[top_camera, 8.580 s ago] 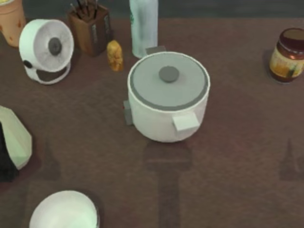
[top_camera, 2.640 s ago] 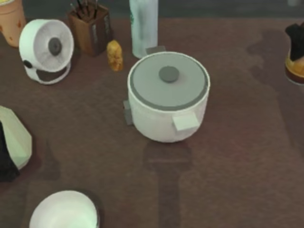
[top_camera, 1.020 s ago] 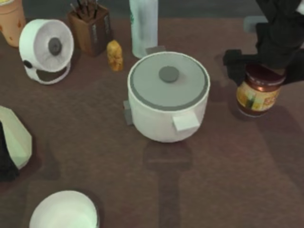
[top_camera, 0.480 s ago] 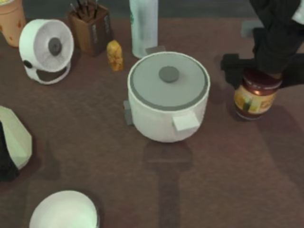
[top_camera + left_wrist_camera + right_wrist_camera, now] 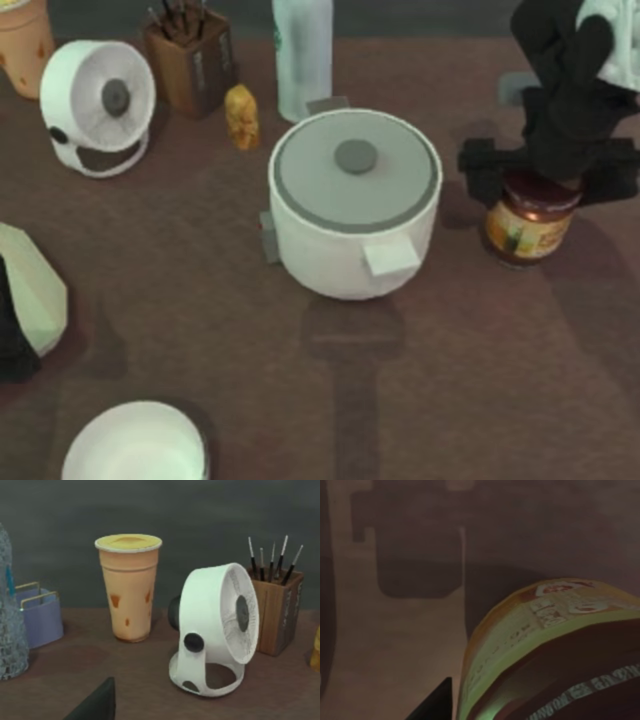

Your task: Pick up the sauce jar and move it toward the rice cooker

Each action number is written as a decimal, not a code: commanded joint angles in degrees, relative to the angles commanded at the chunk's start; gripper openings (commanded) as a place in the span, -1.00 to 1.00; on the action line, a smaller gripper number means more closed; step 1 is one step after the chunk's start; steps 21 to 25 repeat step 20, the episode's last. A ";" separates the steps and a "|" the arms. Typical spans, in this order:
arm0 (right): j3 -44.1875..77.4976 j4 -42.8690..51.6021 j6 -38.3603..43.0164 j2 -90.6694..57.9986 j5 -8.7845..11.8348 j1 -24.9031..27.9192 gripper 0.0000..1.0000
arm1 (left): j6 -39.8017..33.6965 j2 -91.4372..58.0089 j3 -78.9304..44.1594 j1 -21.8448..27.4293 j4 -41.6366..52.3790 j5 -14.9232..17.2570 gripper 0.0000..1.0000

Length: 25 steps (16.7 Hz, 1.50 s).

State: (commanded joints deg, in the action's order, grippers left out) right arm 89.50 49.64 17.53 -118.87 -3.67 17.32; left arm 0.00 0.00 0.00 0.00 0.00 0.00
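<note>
The sauce jar (image 5: 527, 226) stands upright just right of the rice cooker (image 5: 354, 202), a narrow gap between them, on the right half of the brown table (image 5: 200, 300). The right tool (image 5: 549, 172) sits on top of it, clamped around its dark lid. The left tool (image 5: 12, 330) rests at the table's left edge; I cannot tell its state.

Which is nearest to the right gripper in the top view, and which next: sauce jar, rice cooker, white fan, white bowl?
From the right gripper, near the table's right side:
1. Sauce jar, directly under the gripper, held in it.
2. Rice cooker, at the centre, to the jar's left.
3. White bowl, at the lower left, and white fan, at the upper left: too close to call.
</note>
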 joint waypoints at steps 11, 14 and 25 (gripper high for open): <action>0.00 0.00 0.00 0.00 0.00 0.00 0.51 | 0.00 0.00 0.00 0.00 0.00 0.00 1.00; 0.00 0.00 0.00 0.00 0.00 0.00 0.96 | 0.00 0.00 0.00 0.00 0.00 0.00 1.00; 0.00 0.00 0.00 0.00 0.00 0.00 1.00 | 0.00 0.00 0.00 0.00 0.00 0.00 1.00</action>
